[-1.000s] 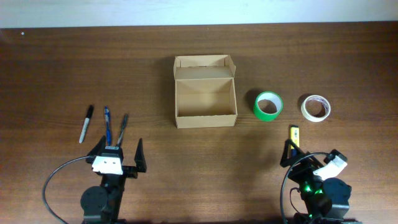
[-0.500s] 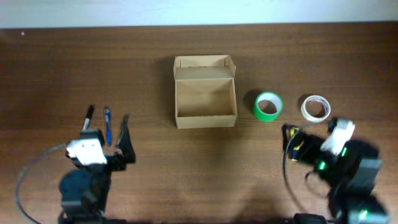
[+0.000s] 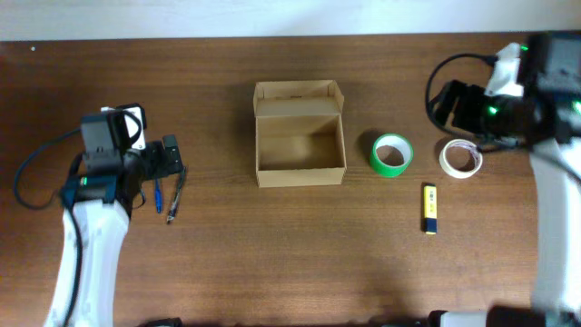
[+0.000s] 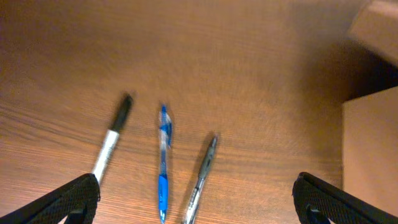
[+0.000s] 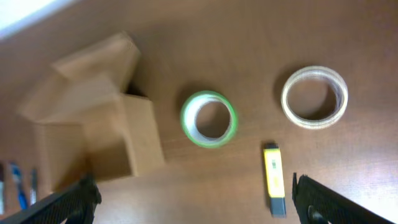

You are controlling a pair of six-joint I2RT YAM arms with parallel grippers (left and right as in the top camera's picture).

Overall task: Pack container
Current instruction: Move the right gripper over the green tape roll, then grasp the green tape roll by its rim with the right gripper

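Open box [image 3: 300,175] at mid-bench [image 3: 272,259], lid flap folded back. Just right of it a green tape roll [image 3: 392,172], then a white roll [image 3: 460,174], a small yellow stick [image 3: 430,208] nearer the front. Wide-spread left fingers [image 4: 74,199] above three pens [image 4: 163,163] left of the box; right fingers [image 5: 323,202] likewise apart, over the rolls.

Three pens [image 4: 163,163], two tapes [image 3: 392,153], box [image 3: 300,177], stick [image 3: 430,208]

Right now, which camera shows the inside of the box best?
Overhead: it looks straight down into the open box, whole empty floor visible. Right wrist shows it slanted and blurred, interior unclear. Left wrist catches only an outer wall at its edge.
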